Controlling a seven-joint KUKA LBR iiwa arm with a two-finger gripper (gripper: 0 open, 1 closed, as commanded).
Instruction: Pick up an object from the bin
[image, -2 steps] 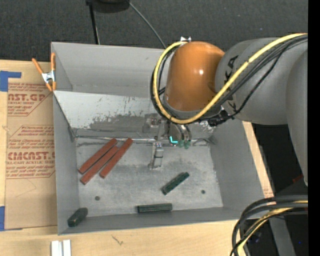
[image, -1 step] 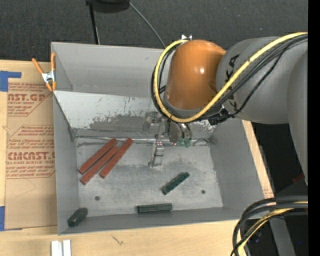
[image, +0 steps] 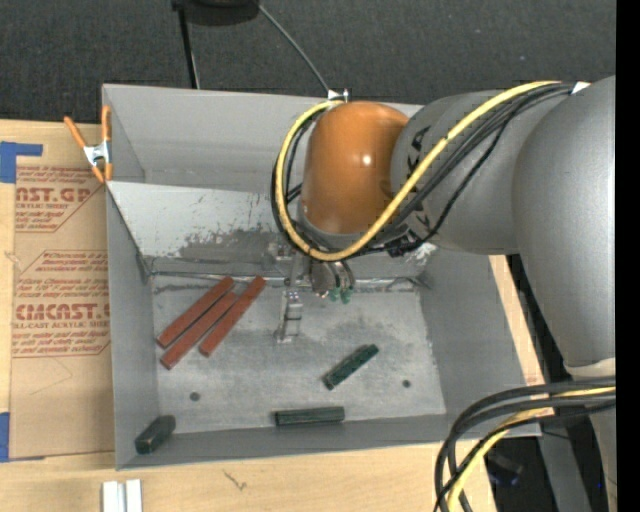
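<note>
Long reddish-brown flat strips (image: 200, 318), side by side and slanted, lie left of centre. A short dark green bar (image: 351, 366) lies tilted, right of centre, apart from them.

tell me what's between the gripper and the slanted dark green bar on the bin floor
Nothing: in the camera view only bare grey bin floor lies between the gripper and the dark green bar.

The arm (image: 520, 170) extends over the right edge of the bin (image: 128, 250). Its orange-covered wrist (image: 350, 165) points the tool (image: 290, 325) downward near the back wall.
</note>
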